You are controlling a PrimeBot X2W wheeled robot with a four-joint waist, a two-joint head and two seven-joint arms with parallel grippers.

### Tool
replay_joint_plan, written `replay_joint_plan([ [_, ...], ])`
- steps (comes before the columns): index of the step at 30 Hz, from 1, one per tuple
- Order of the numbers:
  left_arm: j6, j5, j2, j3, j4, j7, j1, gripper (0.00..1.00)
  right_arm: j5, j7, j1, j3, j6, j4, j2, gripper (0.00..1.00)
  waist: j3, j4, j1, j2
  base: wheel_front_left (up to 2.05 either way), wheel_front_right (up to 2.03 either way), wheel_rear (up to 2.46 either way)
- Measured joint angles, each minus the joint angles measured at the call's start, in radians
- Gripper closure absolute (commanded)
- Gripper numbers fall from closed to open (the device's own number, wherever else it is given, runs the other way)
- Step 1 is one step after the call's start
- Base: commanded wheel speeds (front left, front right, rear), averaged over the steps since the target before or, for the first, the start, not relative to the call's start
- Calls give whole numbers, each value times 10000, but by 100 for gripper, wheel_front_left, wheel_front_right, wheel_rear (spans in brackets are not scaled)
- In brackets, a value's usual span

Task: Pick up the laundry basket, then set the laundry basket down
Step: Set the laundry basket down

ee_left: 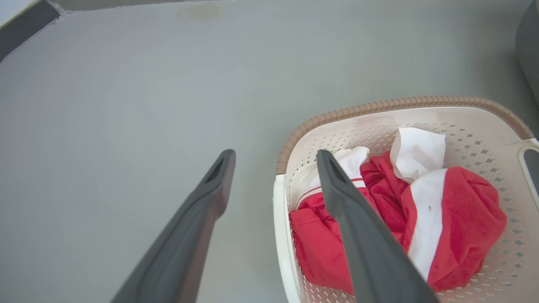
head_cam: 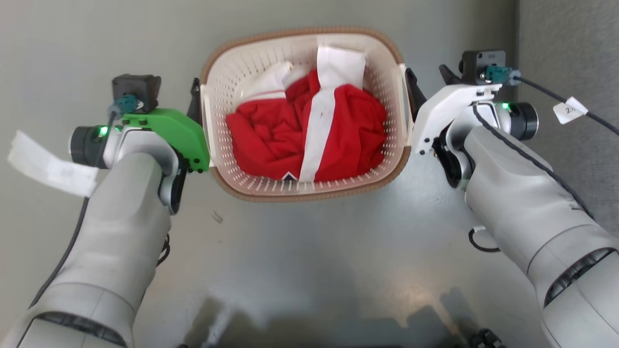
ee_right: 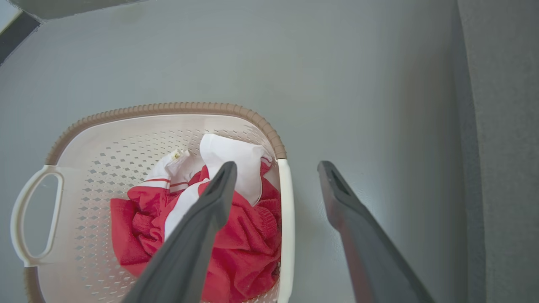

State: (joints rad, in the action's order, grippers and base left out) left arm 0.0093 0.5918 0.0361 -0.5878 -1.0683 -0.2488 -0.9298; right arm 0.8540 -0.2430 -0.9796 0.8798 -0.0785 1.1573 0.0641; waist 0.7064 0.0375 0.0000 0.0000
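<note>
While the laundry basket [head_cam: 304,195] lies at the centre of the head view, over a grey floor [head_cam: 300,251] and between the two arms, each claw is beside one of its white side handles. The left gripper [ee_left: 274,156] is spread wide, with one dark finger outside the left handle [ee_left: 279,227] and the other close to it. The right gripper [ee_right: 277,165] is equally wide beside the right handle [ee_right: 286,219]. The basket rests on the floor.

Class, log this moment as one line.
laundry basket: holds red-white garment | left gripper: open, at its side | right gripper: open, at its side
</note>
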Motion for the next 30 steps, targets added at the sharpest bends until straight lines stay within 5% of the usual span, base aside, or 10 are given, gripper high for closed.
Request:
replay_joint_plan([
  [30, 59, -755, 660, 1595, 3317, -2, 3753, 0, -617, -61, 2279, -1041, 228, -1799, -13, 0, -3813, -127, -1, 0, 0, 0, 0],
])
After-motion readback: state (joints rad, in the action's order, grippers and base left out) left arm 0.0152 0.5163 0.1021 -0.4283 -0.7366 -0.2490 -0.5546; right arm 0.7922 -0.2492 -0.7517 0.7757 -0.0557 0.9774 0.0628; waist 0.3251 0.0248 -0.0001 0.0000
